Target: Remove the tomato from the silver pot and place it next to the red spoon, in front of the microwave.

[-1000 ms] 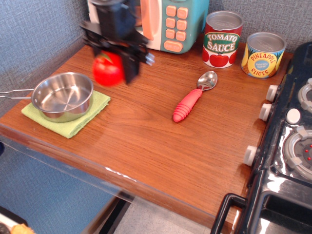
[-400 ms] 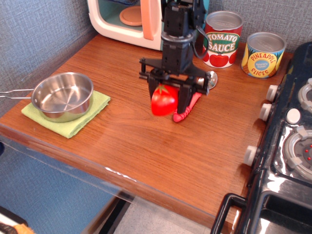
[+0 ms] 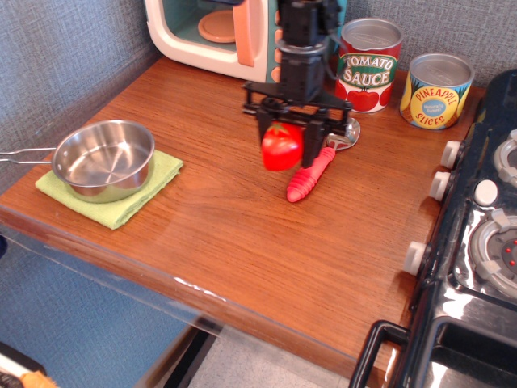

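At the left edge I note the silver pot (image 3: 103,158), empty, sitting on a green cloth (image 3: 113,196) with its wire handle pointing off the counter. Behind, toward centre, stands the microwave (image 3: 242,36) with its door shut. Moving right, my gripper (image 3: 283,144) hangs in front of the microwave, jaws about half open, holding the tomato (image 3: 282,146), which appears raised off the wooden counter (image 3: 242,234); I cannot tell exactly how high. Just to its right lies the red spoon (image 3: 317,167), handle angled toward me, its bowl partly hidden behind the gripper frame. Further right stand the tomato sauce can (image 3: 367,65) and the pineapple slices can (image 3: 436,90), then the toy stove (image 3: 485,234). My judgement: transport is nearly complete, and lowering and release remain. Risks: the right finger sits very near the spoon handle, so a straight descent could press on it or knock it out of line. The glossy tomato may roll on release, toward the spoon or the front edge, if dropped from height or set on its rounded side.
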`<state>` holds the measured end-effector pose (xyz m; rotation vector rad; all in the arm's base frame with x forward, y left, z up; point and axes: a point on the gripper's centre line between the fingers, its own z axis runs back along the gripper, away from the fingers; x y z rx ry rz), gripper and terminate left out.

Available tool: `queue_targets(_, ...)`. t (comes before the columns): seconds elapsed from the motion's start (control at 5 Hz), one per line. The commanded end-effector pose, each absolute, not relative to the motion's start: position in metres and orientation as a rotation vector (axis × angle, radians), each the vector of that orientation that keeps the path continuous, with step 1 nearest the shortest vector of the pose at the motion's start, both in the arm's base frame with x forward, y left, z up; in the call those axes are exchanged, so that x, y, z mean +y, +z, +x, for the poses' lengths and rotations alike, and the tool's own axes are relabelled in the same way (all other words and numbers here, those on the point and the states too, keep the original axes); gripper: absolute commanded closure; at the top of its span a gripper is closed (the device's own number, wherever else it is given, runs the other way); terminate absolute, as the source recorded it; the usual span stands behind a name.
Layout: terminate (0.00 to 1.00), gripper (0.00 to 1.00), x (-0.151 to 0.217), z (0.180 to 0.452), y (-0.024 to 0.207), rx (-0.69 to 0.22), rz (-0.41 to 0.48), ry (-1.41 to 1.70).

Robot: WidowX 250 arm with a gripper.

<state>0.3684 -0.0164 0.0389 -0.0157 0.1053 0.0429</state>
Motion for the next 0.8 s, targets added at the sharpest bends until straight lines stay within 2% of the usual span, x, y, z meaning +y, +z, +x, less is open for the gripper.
queue_targets(0.0, 0.00, 1.00, 0.021, 0.397, 0.042, 0.032, 0.039, 0.090)
queue_targets(0.4, 0.00, 1.00, 0.037, 0.398, 0.032, 0.019, 0.068, 0.082)
queue_targets(0.6, 0.00, 0.00, 0.031, 0.396, 0.027, 0.033, 0.074, 0.060)
